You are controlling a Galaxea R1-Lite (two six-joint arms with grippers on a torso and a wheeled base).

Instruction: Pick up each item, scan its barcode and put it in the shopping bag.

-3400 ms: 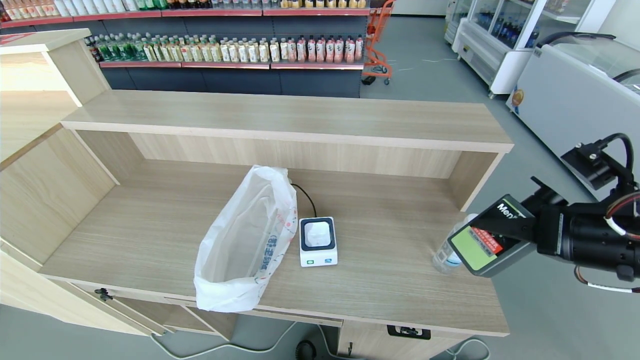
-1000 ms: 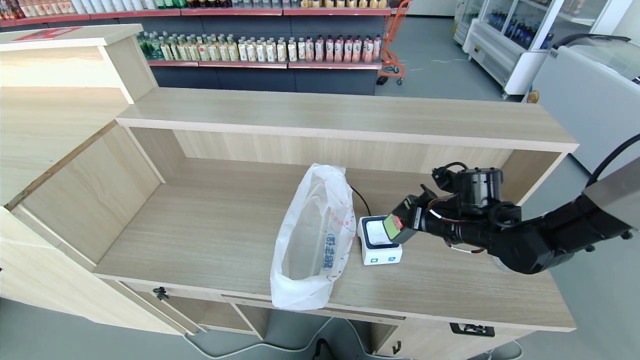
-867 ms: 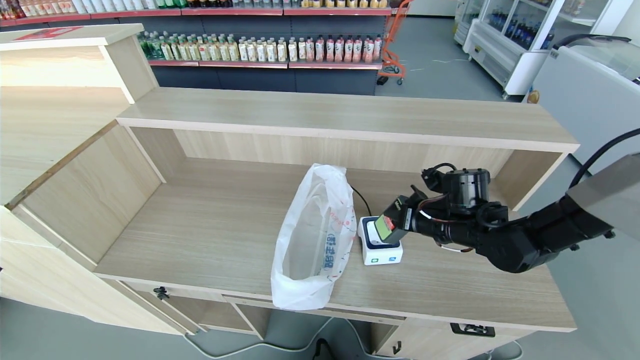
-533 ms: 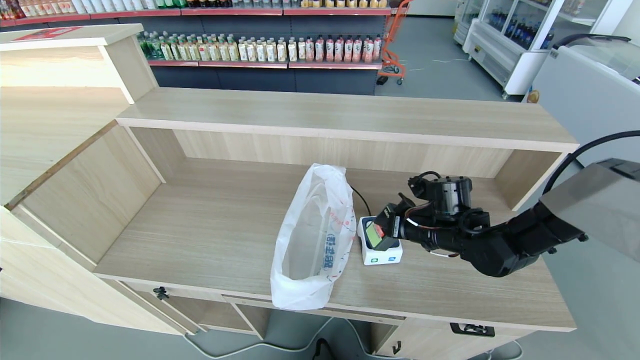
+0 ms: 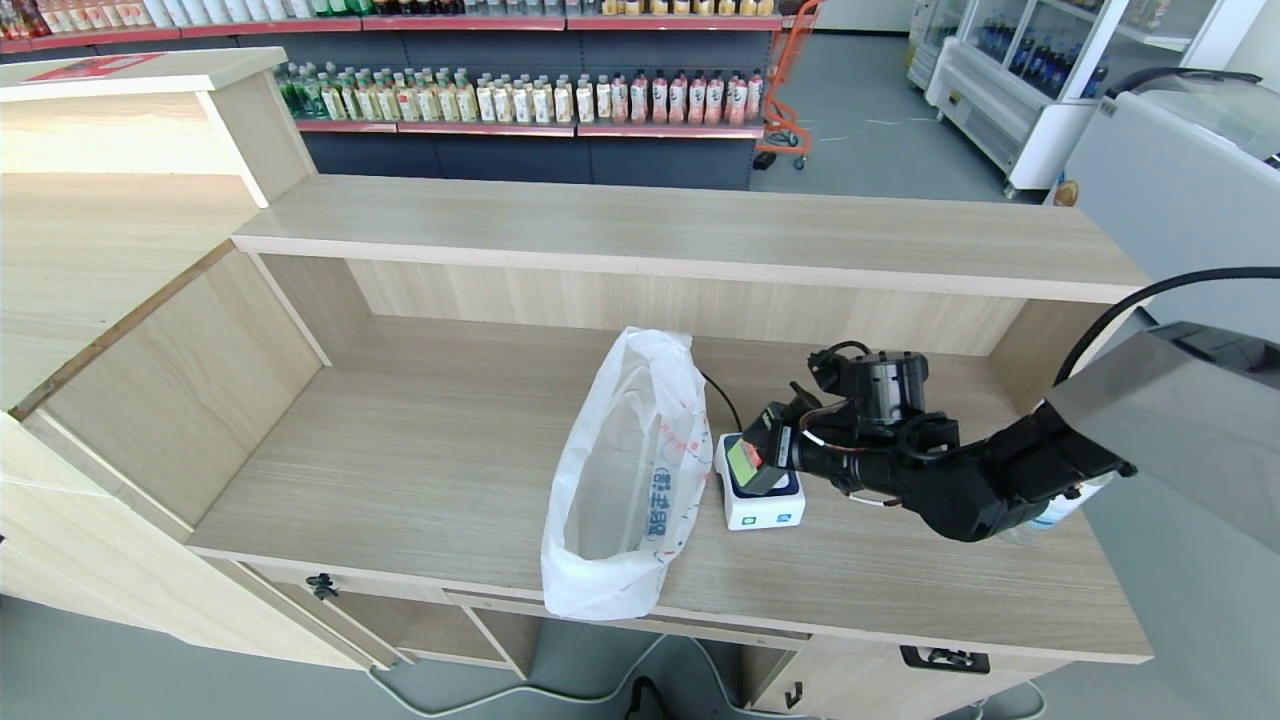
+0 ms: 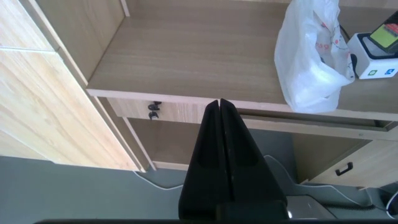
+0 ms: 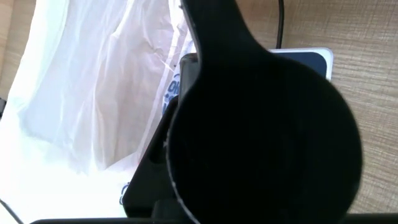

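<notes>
Pale wooden checkout counter (image 5: pixel 400 470). Centre frame: right gripper (image 5: pixel 772 452) clamped on a small dark box with green-and-red label (image 5: pixel 743 463), just over the white square barcode scanner (image 5: pixel 760 508). Risk: a low or leftward swing clips the scanner or snags the thin white plastic shopping bag (image 5: pixel 620 480) just beside it. Open counter left of bag; back panel (image 5: pixel 600 310) near. Left gripper (image 6: pixel 219 118) pinched together, empty.

The right arm (image 5: pixel 960 485) stretches out toward the left, low and nearly level. The right tool (image 5: pixel 768 445) is clamped on a small box (image 5: pixel 741 463). The left tool (image 6: pixel 219 106) has its two fingers pressed together.
</notes>
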